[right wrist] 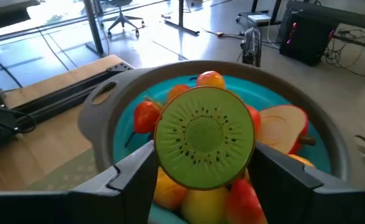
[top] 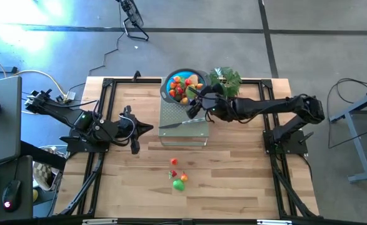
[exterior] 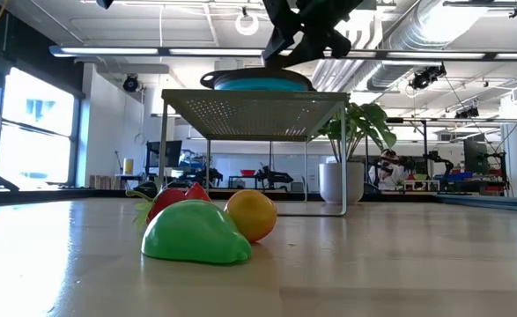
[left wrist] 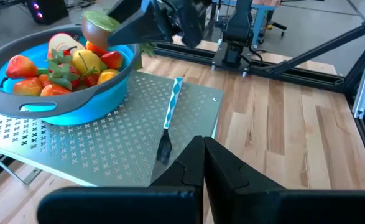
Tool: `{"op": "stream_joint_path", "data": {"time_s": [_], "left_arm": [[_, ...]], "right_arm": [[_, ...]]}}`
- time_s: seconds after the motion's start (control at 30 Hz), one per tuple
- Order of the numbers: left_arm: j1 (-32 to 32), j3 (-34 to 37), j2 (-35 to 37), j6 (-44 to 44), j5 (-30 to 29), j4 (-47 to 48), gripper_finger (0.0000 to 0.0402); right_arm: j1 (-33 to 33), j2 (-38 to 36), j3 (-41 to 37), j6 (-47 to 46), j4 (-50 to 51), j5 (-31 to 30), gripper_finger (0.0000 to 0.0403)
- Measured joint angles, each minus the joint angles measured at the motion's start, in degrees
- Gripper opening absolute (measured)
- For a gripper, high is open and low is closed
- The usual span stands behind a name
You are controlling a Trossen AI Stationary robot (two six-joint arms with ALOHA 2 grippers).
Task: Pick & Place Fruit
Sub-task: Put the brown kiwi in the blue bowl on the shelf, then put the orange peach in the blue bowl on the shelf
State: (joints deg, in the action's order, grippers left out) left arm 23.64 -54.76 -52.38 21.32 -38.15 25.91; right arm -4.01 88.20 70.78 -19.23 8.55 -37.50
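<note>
A blue bowl (top: 182, 86) with a grey rim, full of small toy fruit (left wrist: 70, 65), stands on a perforated metal stand (top: 184, 128). My right gripper (right wrist: 204, 180) is over the bowl's near-right side and is shut on a green kiwi half (right wrist: 204, 146), whose brown skin shows in the left wrist view (left wrist: 99, 23). Four loose fruits lie on the table's near middle: green (exterior: 195, 233), orange (exterior: 251, 214), two red (exterior: 174, 198). My left gripper (top: 149, 128) is shut, left of the stand, holding nothing. My right gripper pinches the kiwi half by two opposite sides of its round edge (right wrist: 160, 155) between its two fingers (right wrist: 132, 174). The fingers come from the table's right, slanting a little downward. The kiwi is lifted clear over the bowl, its cut face turned back toward the wrist.
A slim knife with a light blue handle (left wrist: 170, 115) lies on the stand's near part. A leafy green plant (top: 226, 80) stands right of the bowl. Black frame rails (top: 102, 119) run along the table's left and right sides. Bare wood lies around the loose fruits.
</note>
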Motion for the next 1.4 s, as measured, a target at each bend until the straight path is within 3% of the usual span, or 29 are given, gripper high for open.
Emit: {"op": "stream_joint_path", "data": {"time_s": [0.5, 0.9, 1.23, 1.4], "left_arm": [[0.0, 0.0, 0.0, 0.0, 0.0, 0.02, 0.0], [0.0, 0.0, 0.0, 0.0, 0.02, 0.21, 0.0], [0.0, 0.0, 0.0, 0.0, 1.56, 1.3, 0.0], [0.0, 0.0, 0.0, 0.12, 1.57, 1.21, 0.0]], "right_arm": [[0.19, -1.33, -0.02, -0.01, -0.08, 0.46, 0.0318], [9.17, -9.45, -0.01, -0.02, -7.22, 5.36, 0.0272], [11.94, -8.4, 0.0, -2.28, -8.78, 6.56, 0.0251], [11.86, -7.19, 0.0, -7.28, -6.86, 13.73, 0.0251]]}}
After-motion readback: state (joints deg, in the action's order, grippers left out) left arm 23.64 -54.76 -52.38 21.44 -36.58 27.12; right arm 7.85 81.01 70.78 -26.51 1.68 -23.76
